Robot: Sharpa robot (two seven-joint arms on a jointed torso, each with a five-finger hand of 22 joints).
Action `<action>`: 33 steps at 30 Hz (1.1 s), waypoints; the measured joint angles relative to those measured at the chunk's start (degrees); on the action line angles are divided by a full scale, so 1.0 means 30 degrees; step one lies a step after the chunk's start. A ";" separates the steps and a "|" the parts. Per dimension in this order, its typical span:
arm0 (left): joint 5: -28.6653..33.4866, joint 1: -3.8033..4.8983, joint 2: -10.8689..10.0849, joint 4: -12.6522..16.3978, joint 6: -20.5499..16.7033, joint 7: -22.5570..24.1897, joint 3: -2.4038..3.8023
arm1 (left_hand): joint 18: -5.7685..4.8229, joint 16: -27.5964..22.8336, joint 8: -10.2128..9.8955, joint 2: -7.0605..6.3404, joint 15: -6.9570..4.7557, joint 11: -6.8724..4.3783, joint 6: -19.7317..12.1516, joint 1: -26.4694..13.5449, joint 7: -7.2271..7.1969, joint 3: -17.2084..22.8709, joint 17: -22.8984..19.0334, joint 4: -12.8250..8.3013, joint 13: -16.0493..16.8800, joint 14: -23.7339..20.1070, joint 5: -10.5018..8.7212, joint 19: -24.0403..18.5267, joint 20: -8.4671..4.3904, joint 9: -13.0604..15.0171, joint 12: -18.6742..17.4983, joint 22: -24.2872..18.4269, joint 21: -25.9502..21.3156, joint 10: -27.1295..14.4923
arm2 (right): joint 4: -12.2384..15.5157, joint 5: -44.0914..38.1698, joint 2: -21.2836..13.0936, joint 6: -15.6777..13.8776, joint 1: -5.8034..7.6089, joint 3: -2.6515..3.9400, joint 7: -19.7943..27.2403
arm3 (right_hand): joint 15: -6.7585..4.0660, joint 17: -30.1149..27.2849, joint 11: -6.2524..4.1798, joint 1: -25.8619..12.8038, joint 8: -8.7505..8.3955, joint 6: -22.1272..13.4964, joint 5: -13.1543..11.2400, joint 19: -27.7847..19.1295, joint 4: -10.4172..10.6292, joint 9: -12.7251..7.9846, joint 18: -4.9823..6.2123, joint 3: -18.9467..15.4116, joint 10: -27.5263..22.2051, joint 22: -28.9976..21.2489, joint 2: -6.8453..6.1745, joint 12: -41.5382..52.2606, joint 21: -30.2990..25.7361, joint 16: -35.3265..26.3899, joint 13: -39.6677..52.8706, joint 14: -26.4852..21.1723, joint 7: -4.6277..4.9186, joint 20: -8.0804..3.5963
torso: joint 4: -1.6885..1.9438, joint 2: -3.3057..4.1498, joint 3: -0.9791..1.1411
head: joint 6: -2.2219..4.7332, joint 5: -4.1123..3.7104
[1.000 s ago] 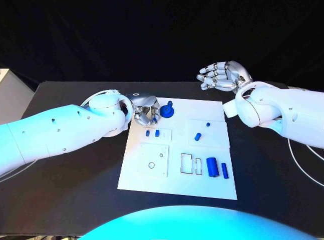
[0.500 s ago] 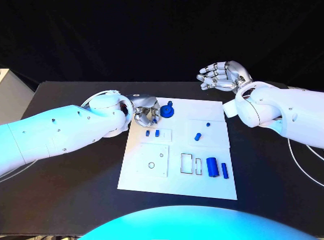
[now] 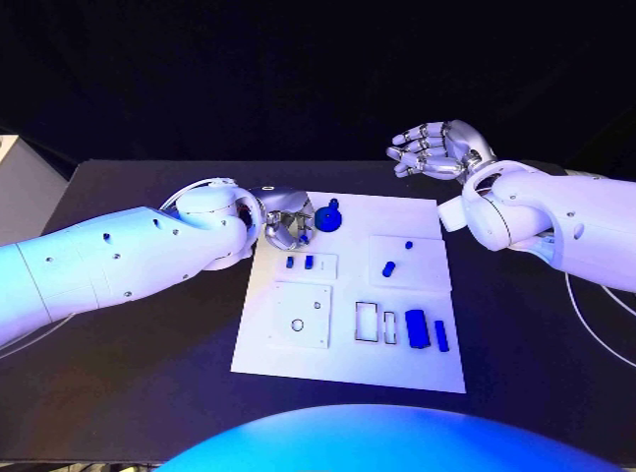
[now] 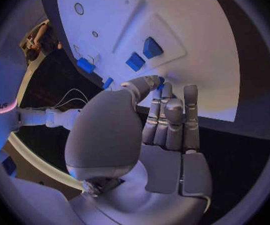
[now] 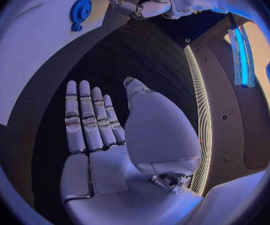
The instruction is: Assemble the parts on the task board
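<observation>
Head view: white task board (image 3: 349,364), blue parts (image 3: 416,327); right hand (image 3: 433,149) fingers spread, empty.

The head camera looks steeply down on the task board (image 3: 349,295). Each wrist camera sits close behind its own palm, and both catch the board's far end.

Dim blue-violet light, black surroundings, bright sheen on the white arms, fisheye bending in wrist views.

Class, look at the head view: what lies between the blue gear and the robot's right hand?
Bare white task board, then black table; no part lies between the blue gear and the right hand, as the head view shows.
</observation>
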 measured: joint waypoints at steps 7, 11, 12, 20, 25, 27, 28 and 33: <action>0.0020 -0.0003 0.0076 -0.0109 0.0034 -0.0001 -0.0003 | 0.0000 0.0000 -0.0069 -0.0025 -0.0001 0.0001 0.0000 -0.0024 0.0000 0.0000 -0.0022 0.0000 0.0000 0.0000 -0.0001 0.0000 0.0000 -0.0003 0.0000 0.0000 0.0000 0.0000 | -0.0001 0.0000 -0.0014 0.0000 -0.0007 -0.0002 -0.0003 | -0.0001 -0.0065 -0.0001 0.0000 0.0000 0.0000 0.0000 0.0000 0.0000 -0.0035 0.0000 0.0000 0.0000 -0.0077 0.0000 0.0000 0.0000 -0.0075 -0.0025 0.0000 0.0000 0.0000 | -0.0009 0.0009 0.0002 | 0.0000 -0.0018; 0.0037 -0.0019 0.0130 -0.0185 0.0066 0.0028 -0.0002 | 0.0001 0.0072 -0.0069 -0.0075 0.0000 -0.0009 0.0069 -0.0074 -0.0069 0.0000 -0.0021 0.0000 0.0002 -0.0001 -0.0002 0.0000 0.0001 -0.0001 0.0001 -0.0001 0.0000 0.0009 | 0.0000 0.0000 -0.0014 0.0000 -0.0008 -0.0002 -0.0009 | 0.0000 -0.0065 0.0000 0.0000 0.0000 0.0000 0.0000 0.0000 0.0000 -0.0035 0.0001 0.0000 0.0000 -0.0077 0.0000 0.0000 0.0000 -0.0076 -0.0024 0.0000 0.0001 0.0000 | -0.0009 0.0011 0.0002 | 0.0000 -0.0020; 0.0039 -0.0028 0.0142 -0.0198 0.0069 0.0032 -0.0001 | 0.0000 0.0072 -0.0069 -0.0099 0.0000 -0.0064 0.0070 -0.0098 -0.0069 0.0000 -0.0021 0.0000 0.0003 0.0000 -0.0002 0.0000 0.0000 0.0008 0.0001 -0.0001 0.0000 0.0063 | 0.0000 0.0000 -0.0014 0.0000 -0.0008 -0.0002 -0.0010 | 0.0000 -0.0064 -0.0001 0.0000 0.0000 0.0000 0.0000 -0.0001 0.0000 -0.0036 0.0001 0.0000 0.0000 -0.0077 0.0000 0.0000 0.0000 -0.0076 -0.0024 0.0000 0.0000 0.0000 | -0.0009 0.0011 0.0002 | 0.0000 -0.0031; 0.0062 -0.0106 0.0203 -0.0294 0.0059 0.0077 0.0023 | 0.0001 0.0148 -0.0073 -0.0121 0.0000 -0.0109 0.0238 -0.0122 -0.0107 -0.0052 0.0017 -0.0052 0.0052 0.0000 0.0000 -0.0001 0.0000 0.0054 -0.0001 0.0019 0.0000 0.0248 | -0.0006 0.0000 -0.0004 0.0002 -0.0020 -0.0003 -0.0013 | 0.0000 -0.0063 0.0000 0.0000 0.0000 0.0000 0.0000 0.0000 0.0000 -0.0035 0.0000 0.0000 0.0000 -0.0076 0.0000 0.0000 0.0000 -0.0076 -0.0024 0.0000 0.0001 0.0000 | -0.0009 0.0016 0.0002 | 0.0000 -0.0048; 0.0068 -0.0126 0.0206 -0.0306 0.0045 0.0092 0.0024 | 0.0000 0.0148 -0.0074 -0.0113 0.0000 -0.0134 0.0249 -0.0113 -0.0117 -0.0068 0.0016 -0.0068 0.0073 0.0000 0.0000 -0.0001 0.0000 0.0064 -0.0018 0.0018 0.0000 0.0272 | -0.0017 0.0000 -0.0004 0.0004 -0.0030 -0.0007 -0.0016 | -0.0001 -0.0063 0.0000 0.0000 0.0000 0.0000 0.0000 -0.0001 0.0000 -0.0034 0.0001 0.0000 0.0000 -0.0076 0.0000 0.0000 0.0000 -0.0075 -0.0023 0.0000 0.0000 0.0000 | -0.0005 0.0009 0.0002 | 0.0000 -0.0040; 0.0069 -0.0134 0.0206 -0.0307 0.0042 0.0096 0.0023 | 0.0000 0.0148 -0.0078 -0.0109 0.0000 -0.0134 0.0306 -0.0109 -0.0174 -0.0104 0.0016 -0.0104 0.0090 0.0000 0.0000 -0.0001 0.0000 0.0064 -0.0020 0.0018 0.0000 0.0272 | -0.0020 0.0000 -0.0004 0.0005 -0.0032 -0.0007 -0.0016 | 0.0000 -0.0062 0.0000 0.0000 0.0000 0.0000 0.0000 -0.0001 0.0000 -0.0034 0.0000 0.0000 0.0000 -0.0076 0.0000 0.0000 0.0000 -0.0075 -0.0023 0.0000 0.0000 0.0000 | 0.0000 0.0002 0.0002 | 0.0000 -0.0040; 0.0069 -0.0138 0.0207 -0.0307 0.0042 0.0101 0.0023 | 0.0000 0.0147 -0.0078 -0.0106 0.0000 -0.0134 0.0308 -0.0106 -0.0176 -0.0104 0.0016 -0.0104 0.0094 0.0000 0.0000 0.0000 0.0000 0.0064 -0.0021 0.0018 0.0000 0.0272 | -0.0021 0.0000 -0.0004 0.0006 -0.0033 -0.0007 -0.0017 | -0.0001 -0.0062 0.0000 0.0000 0.0000 0.0000 0.0000 0.0000 0.0000 -0.0034 0.0001 0.0000 0.0000 -0.0076 0.0000 0.0001 0.0000 -0.0076 -0.0023 0.0000 0.0000 0.0000 | 0.0000 0.0000 0.0002 | 0.0000 -0.0038; 0.0073 -0.0144 0.0205 -0.0306 0.0035 0.0113 0.0019 | 0.0000 0.0147 -0.0111 -0.0061 0.0000 -0.0133 0.0307 -0.0060 -0.0176 -0.0104 0.0014 -0.0104 0.0094 0.0000 0.0000 0.0000 0.0000 0.0062 -0.0054 0.0018 0.0000 0.0271 | -0.0025 0.0000 -0.0003 0.0009 -0.0040 -0.0007 -0.0018 | 0.0000 -0.0062 0.0000 0.0000 0.0000 0.0000 0.0000 0.0000 0.0000 -0.0034 0.0000 0.0000 0.0000 -0.0075 0.0000 0.0000 0.0000 -0.0075 -0.0022 0.0000 0.0001 0.0000 | 0.0004 -0.0002 0.0002 | 0.0000 -0.0038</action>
